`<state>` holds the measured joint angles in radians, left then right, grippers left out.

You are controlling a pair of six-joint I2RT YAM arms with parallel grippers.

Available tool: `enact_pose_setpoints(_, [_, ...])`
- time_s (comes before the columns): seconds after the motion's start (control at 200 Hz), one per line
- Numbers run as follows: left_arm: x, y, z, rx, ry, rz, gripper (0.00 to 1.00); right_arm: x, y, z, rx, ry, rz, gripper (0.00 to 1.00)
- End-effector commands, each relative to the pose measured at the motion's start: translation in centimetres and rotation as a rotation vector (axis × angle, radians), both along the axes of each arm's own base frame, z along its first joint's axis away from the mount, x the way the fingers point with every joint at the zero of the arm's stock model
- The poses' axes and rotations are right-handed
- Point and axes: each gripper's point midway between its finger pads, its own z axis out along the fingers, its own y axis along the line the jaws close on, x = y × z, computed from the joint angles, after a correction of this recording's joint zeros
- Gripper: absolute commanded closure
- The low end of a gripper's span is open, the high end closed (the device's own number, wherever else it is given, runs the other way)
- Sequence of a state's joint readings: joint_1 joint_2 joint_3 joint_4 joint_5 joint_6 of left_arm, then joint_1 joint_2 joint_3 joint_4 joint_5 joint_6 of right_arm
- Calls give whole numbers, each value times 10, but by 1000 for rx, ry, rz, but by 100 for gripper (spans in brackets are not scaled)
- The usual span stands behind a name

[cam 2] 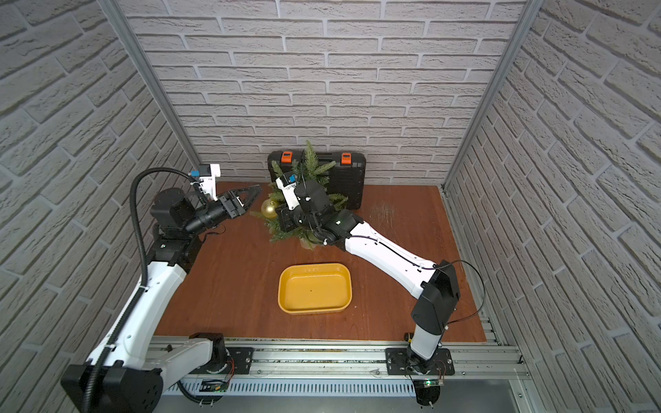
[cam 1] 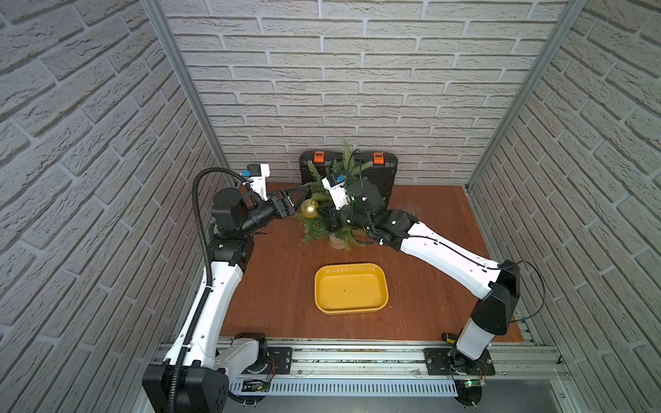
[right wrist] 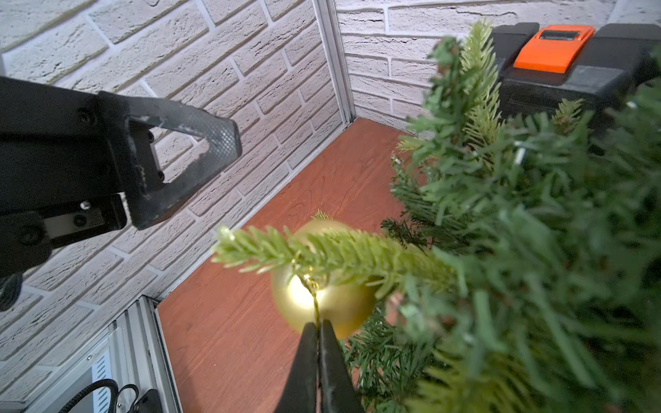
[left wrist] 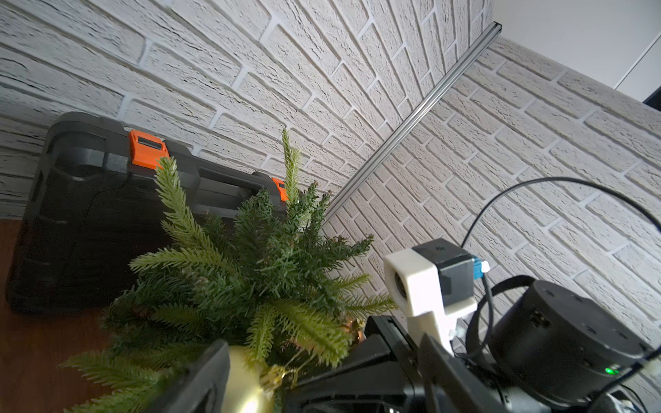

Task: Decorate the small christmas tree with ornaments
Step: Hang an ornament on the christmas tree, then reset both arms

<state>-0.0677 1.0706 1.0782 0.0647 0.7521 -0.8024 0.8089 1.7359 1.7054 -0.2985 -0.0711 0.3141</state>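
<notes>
one gold bauble (cam 1: 309,210) hangs at the left side of the small christmas tree (cam 1: 316,229), under a pale green branch tip (right wrist: 286,250) that crosses over its cap. the tree stands on its pale base (cam 1: 336,242) near the middle of the table's far edge, just in front of a black case (cam 1: 384,171). the case stands upright against the back wall with two orange latches (cam 1: 318,156) on top. any marking on them is too small for me to read.

my right gripper (right wrist: 317,325) reaches in among the branches, its jaws pressed together on the bauble's thin gold hanging thread, right beside the ball. my left gripper (cam 1: 301,200) comes in from the table's left edge with its jaws spread apart. in the left wrist view the ball sits between its two fingers (left wrist: 204,375), and i cannot tell whether either touches it.

a yellow tray (cam 1: 350,266) lies mid-table toward the near edge, well apart from the tree. the table (cam 1: 411,304) is reddish-brown wood grain, with a pale scuffed patch (cam 2: 384,211) toward the far right corner. white brick-pattern walls (cam 1: 357,71) close in three sides, joined by aluminium posts (cam 1: 187,89). both arms are mounted on a metal rail (cam 1: 357,354) along the near edge.
</notes>
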Motion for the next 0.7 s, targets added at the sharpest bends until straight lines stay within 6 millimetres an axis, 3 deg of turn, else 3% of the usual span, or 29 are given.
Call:
enact_pose_setpoints(0.0, [-5, 5, 9, 29, -43, 25, 17, -11, -10, 30, 35, -49, 1, 82])
enact_pose_setpoints(0.155, [-5, 14, -1, 101, -29, 88, 15, -29, -19, 43, 22, -61, 14, 61])
enact_pose_setpoints(0.28, [-5, 30, -18, 197, -6, 187, 11, -48, -34, 52, 7, -70, 20, 54])
enact_pose_setpoints(0.39, [-4, 47, -33, 278, 17, 281, 7, -60, -59, 61, -25, -97, -8, 52])
enact_pose_setpoints(0.49, [-1, 64, -52, 346, 48, 372, 2, -64, -95, 61, -105, -127, -93, 50])
enact_pose_setpoints(0.695, [8, 106, -104, 437, 113, 604, 2, -45, -203, 41, -223, -130, -361, 39])
